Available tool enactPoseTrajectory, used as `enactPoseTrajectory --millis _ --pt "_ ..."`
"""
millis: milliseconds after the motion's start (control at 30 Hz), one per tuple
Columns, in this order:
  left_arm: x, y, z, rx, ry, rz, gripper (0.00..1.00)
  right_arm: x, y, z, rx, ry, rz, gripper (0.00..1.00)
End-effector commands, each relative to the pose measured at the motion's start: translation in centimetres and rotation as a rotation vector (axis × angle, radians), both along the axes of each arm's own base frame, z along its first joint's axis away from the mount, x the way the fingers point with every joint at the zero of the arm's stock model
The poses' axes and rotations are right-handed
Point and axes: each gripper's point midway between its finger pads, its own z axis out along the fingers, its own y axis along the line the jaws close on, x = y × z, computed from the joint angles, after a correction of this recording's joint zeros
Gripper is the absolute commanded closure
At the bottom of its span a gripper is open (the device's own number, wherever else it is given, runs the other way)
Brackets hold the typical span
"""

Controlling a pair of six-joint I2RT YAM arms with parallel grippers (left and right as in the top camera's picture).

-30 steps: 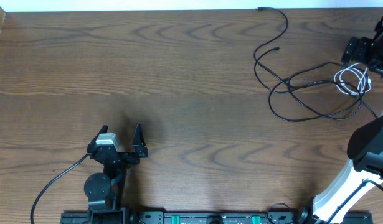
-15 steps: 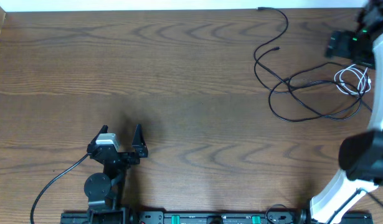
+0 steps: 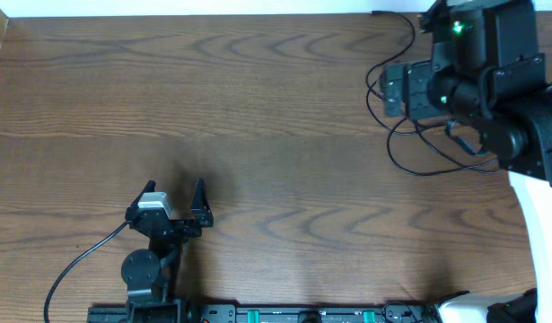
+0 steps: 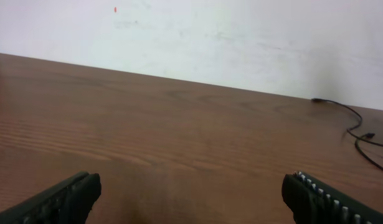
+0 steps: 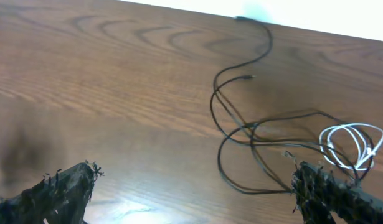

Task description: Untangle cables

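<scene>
I find nothing I can read: no lettering, label, brand or number on anything in any of my views.

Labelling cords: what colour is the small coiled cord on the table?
White. The thin coiled cord shows best in the right wrist view.

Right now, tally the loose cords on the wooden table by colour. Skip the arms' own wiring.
Black: 1, the long thin black cord with small plug ends
White: 1, the shorter thin white cord, loosely coiled
Total: 2
</scene>
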Motion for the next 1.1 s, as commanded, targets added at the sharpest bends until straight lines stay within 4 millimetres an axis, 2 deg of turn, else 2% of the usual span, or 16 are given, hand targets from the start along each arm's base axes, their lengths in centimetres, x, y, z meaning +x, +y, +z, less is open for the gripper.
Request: enactPoseTrajectory --millis 0,100,233,400,567,633,733,1067 --pt "-0.1 -0.2 -1.6 0.017 0.044 -0.009 0.02 0.3 0.3 -0.4 -0.009 0.011 -0.003 0.01" --pt "-0.1 -0.2 -1.6 0.017 0.044 -0.009 0.02 0.1 0.1 -0.2 -0.018 0.002 0.001 0.01" --pt "-0.1 -0.2 -1.6 0.017 0.044 -0.009 0.02 -1.5 -1.6 1.9 -0.035 -0.06 -0.011 0.01" --pt "-0.1 -0.2 -1.6 0.017 0.044 -0.009 0.02 -4.9 -4.9 5.6 0.008 -0.181 -0.078 0.01" --pt "-0.1 -0.2 -1.6 0.017 0.044 -0.009 0.02 -8.7 -6.7 7.1 0.019 -0.256 -0.1 0.01" --pt "-0.1 -0.2 -1.6 0.017 0.044 -0.009 0.02 -10.0 -7.3 6.9 0.016 -0.269 -0.11 0.01" --pt "-0.1 -0.2 -1.6 0.017 0.044 -0.009 0.02 -12.6 -8.1 5.1 0.015 -0.267 -0.109 0.01" --pt "-0.1 -0.2 -1.6 0.017 0.044 -0.009 0.02 -15.2 -8.7 0.1 0.054 -0.365 -0.104 0.01"
